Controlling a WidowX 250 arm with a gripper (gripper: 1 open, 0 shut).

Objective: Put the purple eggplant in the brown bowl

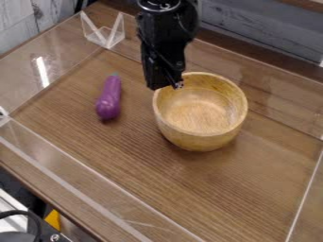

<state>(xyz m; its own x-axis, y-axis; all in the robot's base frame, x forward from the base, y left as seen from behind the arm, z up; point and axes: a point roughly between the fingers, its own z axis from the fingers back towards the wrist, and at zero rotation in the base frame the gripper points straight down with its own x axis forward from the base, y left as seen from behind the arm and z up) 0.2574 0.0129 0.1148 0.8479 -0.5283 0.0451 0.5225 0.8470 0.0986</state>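
The purple eggplant [110, 98] lies on the wooden table, left of the brown bowl [202, 140], with its long axis running roughly away from the camera. Nothing is inside the upright bowl. My black gripper [164, 81] points straight down just above the bowl's back-left rim, its fingers together and nothing between them. A hand's width of bare table separates it from the eggplant, which it does not touch.
Low clear acrylic walls [76, 184] border the wooden tabletop [190, 189] on the left and front. A clear plastic stand [101, 30] sits at the back left. Grey planks run behind the table.
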